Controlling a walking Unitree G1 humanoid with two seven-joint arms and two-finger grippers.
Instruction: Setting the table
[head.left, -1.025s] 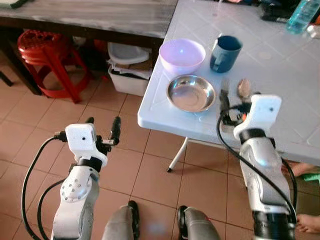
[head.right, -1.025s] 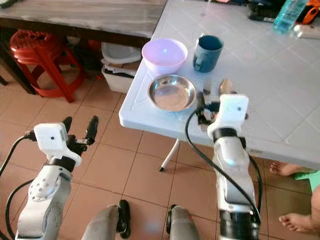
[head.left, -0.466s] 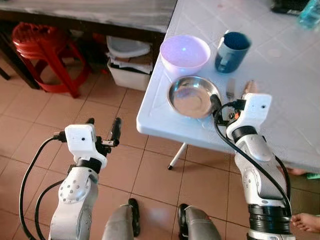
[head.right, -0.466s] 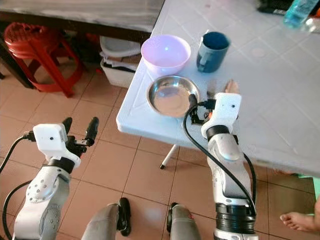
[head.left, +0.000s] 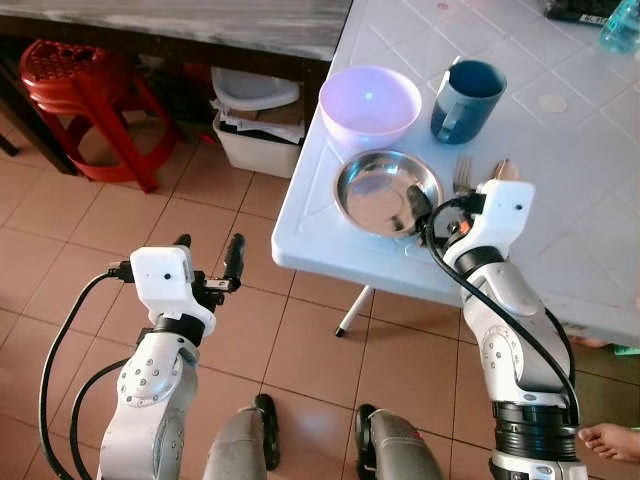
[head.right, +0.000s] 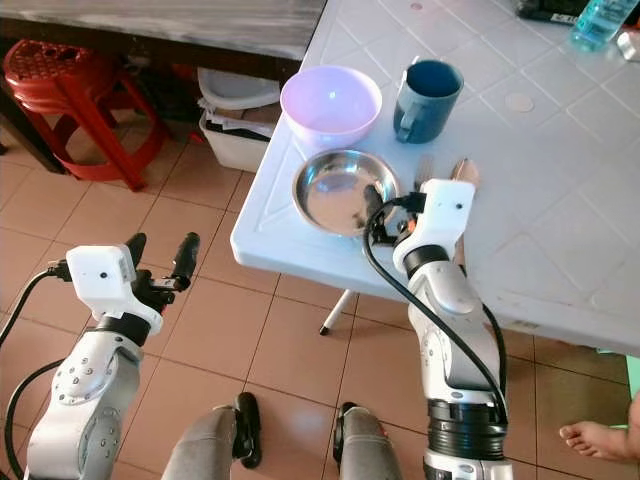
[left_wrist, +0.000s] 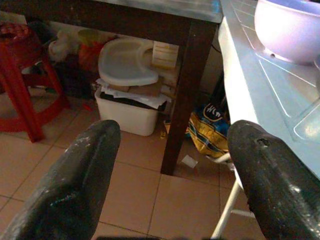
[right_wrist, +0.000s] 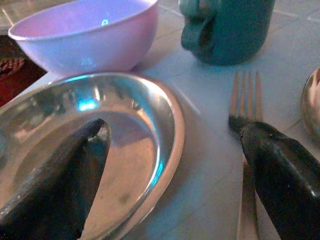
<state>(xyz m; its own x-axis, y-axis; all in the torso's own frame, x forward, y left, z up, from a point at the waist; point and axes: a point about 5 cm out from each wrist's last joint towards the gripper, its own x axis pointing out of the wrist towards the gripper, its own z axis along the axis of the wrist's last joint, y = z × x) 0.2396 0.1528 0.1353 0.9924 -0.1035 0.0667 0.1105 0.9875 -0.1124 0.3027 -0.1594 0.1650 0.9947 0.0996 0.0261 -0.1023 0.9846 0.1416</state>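
Since a second ago, the right gripper (head.left: 432, 212) has slid leftward from beside the fork (head.left: 462, 176) to straddle the steel plate's (head.left: 380, 188) near rim, fingers apart: one over the plate, one over the fork. Its forearm rises steeply from below. The left gripper (head.left: 207, 250) hovers over the tiled floor (head.left: 230, 330), fingers spread and empty. On the white bench (head.left: 570, 170) stand a lilac bowl (head.left: 369, 102) and blue mug (head.left: 465, 100); a red stool (head.left: 85, 100) sits nearby.
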